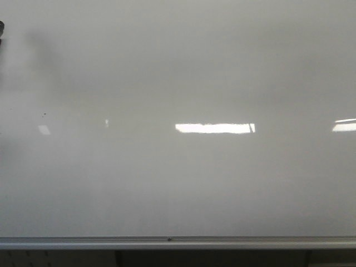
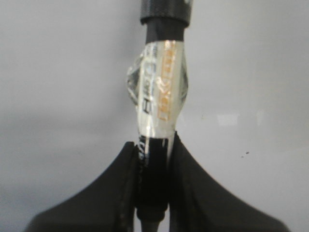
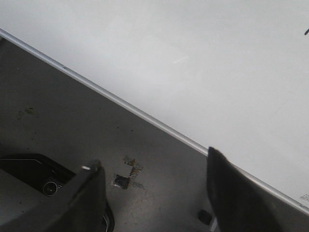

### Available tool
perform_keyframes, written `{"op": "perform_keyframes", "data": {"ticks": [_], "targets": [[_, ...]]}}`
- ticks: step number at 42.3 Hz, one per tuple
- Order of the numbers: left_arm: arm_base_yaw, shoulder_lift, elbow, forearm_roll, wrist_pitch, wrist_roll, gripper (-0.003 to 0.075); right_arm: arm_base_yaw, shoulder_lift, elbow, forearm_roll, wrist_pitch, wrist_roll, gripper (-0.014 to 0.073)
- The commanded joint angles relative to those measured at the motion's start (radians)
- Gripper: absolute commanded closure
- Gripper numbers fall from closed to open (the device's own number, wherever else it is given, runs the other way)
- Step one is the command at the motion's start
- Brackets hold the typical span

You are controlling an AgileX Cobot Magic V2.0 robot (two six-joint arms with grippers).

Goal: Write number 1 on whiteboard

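The left gripper (image 2: 153, 159) is clamped on a marker (image 2: 161, 96), its two black fingers (image 2: 116, 193) pressed against the dark lower barrel from either side. Above the grip the marker's barrel carries a clear wrapped label with orange and black print, too blurred to read, and beyond that a black section runs out of the left wrist view toward twelve o'clock. Behind the marker lies the whiteboard (image 1: 178, 183), pale grey-white and glossy; whether the marker's tip touches it cannot be told, since the tip is out of frame. The right gripper (image 3: 152, 193) stands apart with its jaws spread wide and nothing between them, above a dark grey floor-like surface (image 3: 72, 121) bearing a small scrap of tape (image 3: 126, 174). In the front view the whiteboard fills nearly the whole frame, with bright strip-light reflections (image 1: 214, 128) just right of centre and at the three o'clock edge. A tiny dark speck (image 1: 44, 114) sits toward nine o'clock, and a small dark shape at the edge near ten o'clock casts a soft shadow (image 1: 44, 44) on the board. The silver bottom rail (image 1: 178, 242) runs along six o'clock.
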Motion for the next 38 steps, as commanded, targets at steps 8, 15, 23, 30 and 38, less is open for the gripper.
{"op": "perform_keyframes", "data": {"ticks": [8, 15, 23, 30, 38], "targets": [[0.003, 0.070, -0.062, -0.007, -0.108, -0.010, 0.0691, -0.009, -0.009, -0.024, 0.004, -0.060, 0.001, 0.0113], [0.003, 0.105, -0.081, 0.000, -0.080, -0.010, 0.0687, -0.009, -0.009, -0.024, 0.004, -0.060, 0.001, 0.0113], [0.003, 0.119, -0.081, 0.000, -0.066, -0.010, 0.0683, -0.009, -0.009, -0.024, 0.005, -0.059, 0.001, 0.0113], [0.003, 0.119, -0.081, 0.000, -0.064, -0.010, 0.0533, -0.009, -0.009, -0.024, 0.005, -0.059, 0.001, 0.0113], [0.003, 0.119, -0.081, 0.000, -0.061, -0.010, 0.0323, -0.009, -0.009, -0.024, 0.005, -0.059, 0.001, 0.0113]]}}
